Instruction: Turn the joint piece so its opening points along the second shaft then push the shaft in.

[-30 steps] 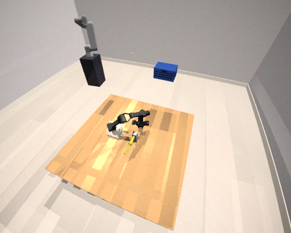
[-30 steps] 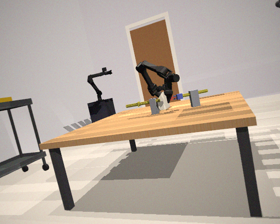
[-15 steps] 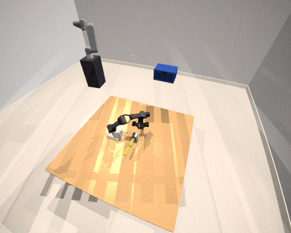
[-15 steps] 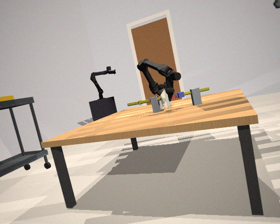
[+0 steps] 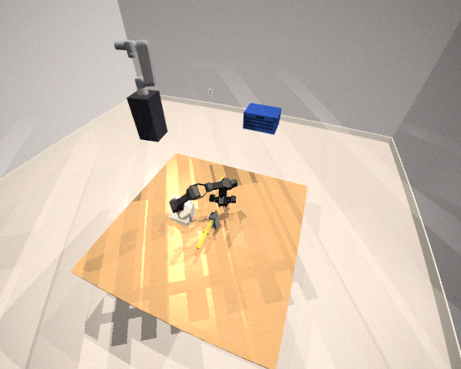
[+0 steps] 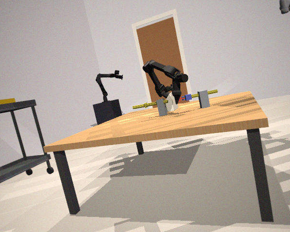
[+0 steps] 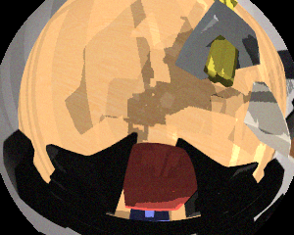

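Claw grips the boxy red joint piece above the glossy wooden table.

I see a worktop of orange-tan wood, striped with paler and darker planks, on dark grey legs. My arm is black on a white base. Both blocks are grey; both shafts are yellow. The joint piece is red, with a blue part behind it. Beyond the worktop stand a blue crate, a brown door framed in cream, and grey walls.
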Controlling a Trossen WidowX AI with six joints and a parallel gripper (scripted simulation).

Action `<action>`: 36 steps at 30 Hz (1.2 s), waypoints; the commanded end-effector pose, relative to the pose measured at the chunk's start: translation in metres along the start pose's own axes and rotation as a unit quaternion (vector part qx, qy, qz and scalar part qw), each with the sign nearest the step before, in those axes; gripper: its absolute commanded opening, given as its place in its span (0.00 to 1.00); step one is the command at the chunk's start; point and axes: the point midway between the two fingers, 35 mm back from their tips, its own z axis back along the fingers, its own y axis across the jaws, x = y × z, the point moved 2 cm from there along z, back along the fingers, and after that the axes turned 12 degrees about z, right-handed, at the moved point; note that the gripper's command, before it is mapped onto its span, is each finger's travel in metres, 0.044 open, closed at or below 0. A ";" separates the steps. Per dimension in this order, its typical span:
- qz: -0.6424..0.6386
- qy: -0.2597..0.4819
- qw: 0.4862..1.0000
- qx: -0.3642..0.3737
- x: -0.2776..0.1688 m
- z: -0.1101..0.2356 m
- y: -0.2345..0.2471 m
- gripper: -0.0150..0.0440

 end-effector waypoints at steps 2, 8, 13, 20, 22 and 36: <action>0.003 -0.002 1.000 0.000 0.000 0.000 0.000 0.56; 0.003 -0.002 1.000 0.000 0.000 0.000 0.000 0.56; 0.003 -0.002 1.000 0.000 0.000 0.000 0.000 0.56; 0.003 -0.002 1.000 0.000 0.000 0.000 0.000 0.56; 0.003 -0.002 1.000 0.000 0.000 0.000 0.000 0.56; 0.000 0.000 1.000 0.000 0.000 0.000 0.000 0.28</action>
